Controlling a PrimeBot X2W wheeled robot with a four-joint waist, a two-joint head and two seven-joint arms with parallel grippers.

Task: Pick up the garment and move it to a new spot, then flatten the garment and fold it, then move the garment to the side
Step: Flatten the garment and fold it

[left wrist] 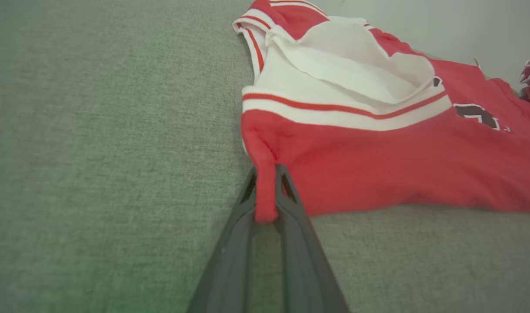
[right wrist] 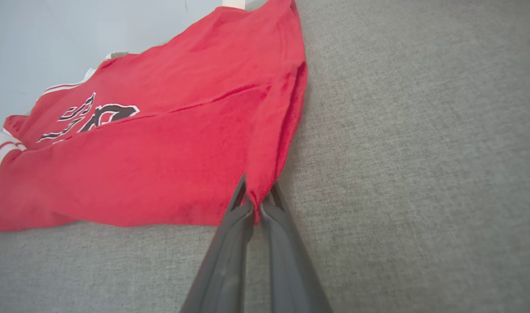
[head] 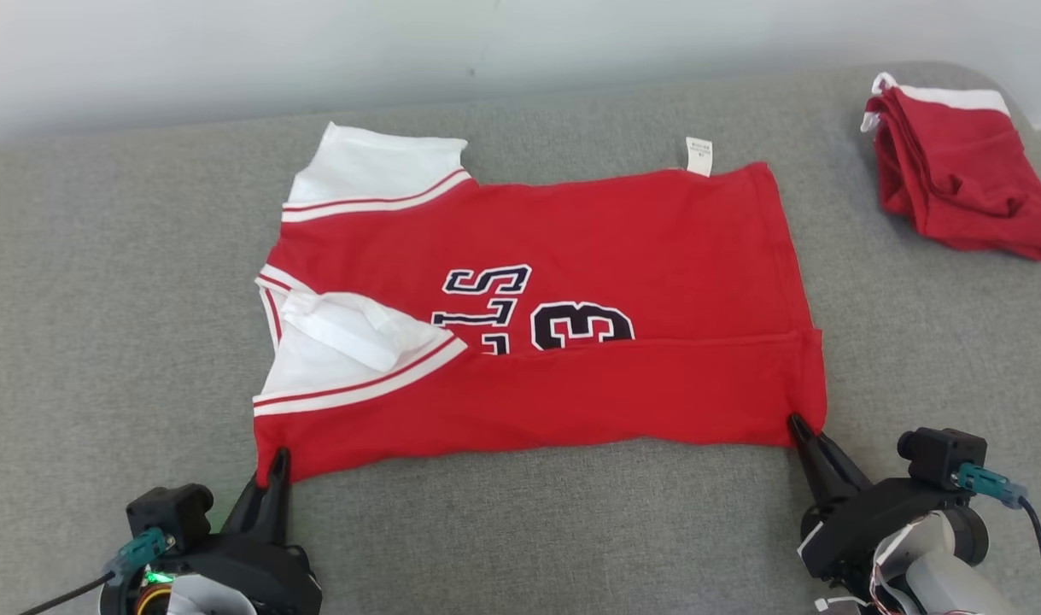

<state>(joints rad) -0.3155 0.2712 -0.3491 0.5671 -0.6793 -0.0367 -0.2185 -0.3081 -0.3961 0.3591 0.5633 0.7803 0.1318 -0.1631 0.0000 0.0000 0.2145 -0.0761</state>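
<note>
The garment [head: 588, 256] is a red jersey with white sleeves and dark numbers, lying flat across the grey surface, its near strip folded over. My left gripper [head: 278, 457] is shut on the garment's near left corner; in the left wrist view a pinch of red cloth [left wrist: 265, 191] sits between the dark fingers [left wrist: 291, 204] of that gripper [left wrist: 265, 171]. My right gripper [head: 798, 423] is shut on the near right corner, and the right wrist view has the red hem [right wrist: 265, 174] clamped at the tips of the gripper [right wrist: 257, 187].
A second red and white garment [head: 956, 171] lies folded at the far right of the grey cushioned surface [head: 127, 325]. A pale wall runs along the far edge. Bare grey fabric lies to the left and in front of the jersey.
</note>
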